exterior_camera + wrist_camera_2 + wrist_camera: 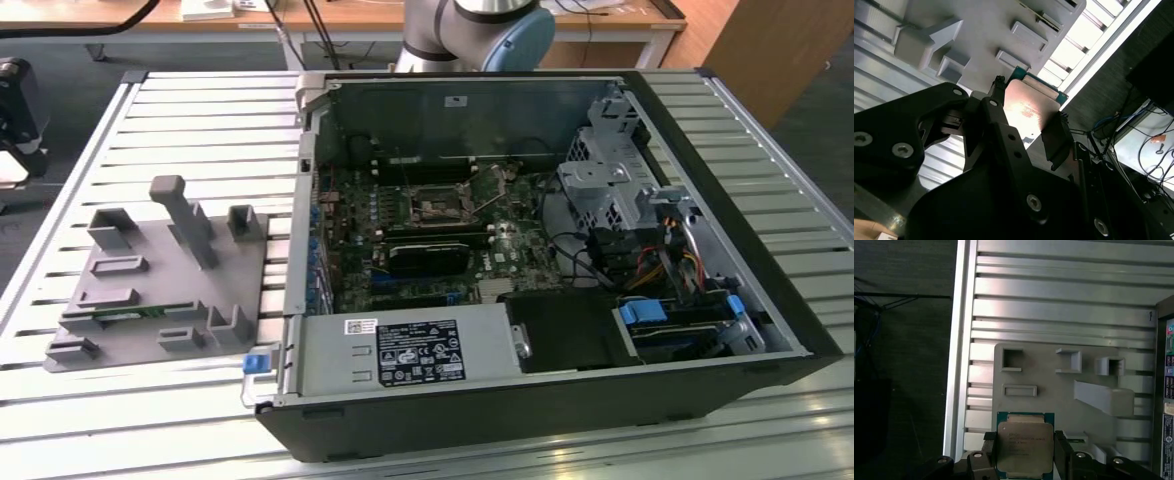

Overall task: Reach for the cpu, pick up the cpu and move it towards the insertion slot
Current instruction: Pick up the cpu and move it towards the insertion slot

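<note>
Silvery-lidded cpu (pixel 1025 452) pinched at two opposite edges by gripper (pixel 1025 439), over grey fixture plate (pixel 1054 390), well apart from insertion slot (pixel 438 207) inside computer case (pixel 534 420). Risk: thin edge grip, chip could tilt or slip in transit

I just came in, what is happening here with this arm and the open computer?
The arm's tool is closed on the cpu, with one finger at each side of the chip. It holds it over the grey fixture plate on the slatted table. The insertion slot lies inside the open computer case, and the chip is not there yet.
</note>
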You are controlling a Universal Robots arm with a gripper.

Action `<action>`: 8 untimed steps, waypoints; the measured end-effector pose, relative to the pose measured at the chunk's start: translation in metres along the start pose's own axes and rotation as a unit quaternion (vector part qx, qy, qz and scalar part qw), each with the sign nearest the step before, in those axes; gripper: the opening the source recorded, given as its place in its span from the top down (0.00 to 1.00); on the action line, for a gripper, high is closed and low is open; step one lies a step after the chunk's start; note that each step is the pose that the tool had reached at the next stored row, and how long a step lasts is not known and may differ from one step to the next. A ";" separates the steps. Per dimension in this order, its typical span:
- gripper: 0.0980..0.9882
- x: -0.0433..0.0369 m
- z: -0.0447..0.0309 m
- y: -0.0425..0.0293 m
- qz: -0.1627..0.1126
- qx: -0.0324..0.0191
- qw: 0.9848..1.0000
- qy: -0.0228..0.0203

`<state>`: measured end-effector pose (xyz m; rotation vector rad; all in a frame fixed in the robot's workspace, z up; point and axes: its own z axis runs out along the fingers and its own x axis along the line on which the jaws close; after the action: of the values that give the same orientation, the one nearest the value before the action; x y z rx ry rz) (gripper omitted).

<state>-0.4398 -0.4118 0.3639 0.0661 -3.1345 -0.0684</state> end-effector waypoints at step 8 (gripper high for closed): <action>0.50 0.0001 -0.0108 0.0006 0.000 0.000 1.000 0.000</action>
<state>-0.4398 -0.4117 0.3747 0.0661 -3.1345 -0.0684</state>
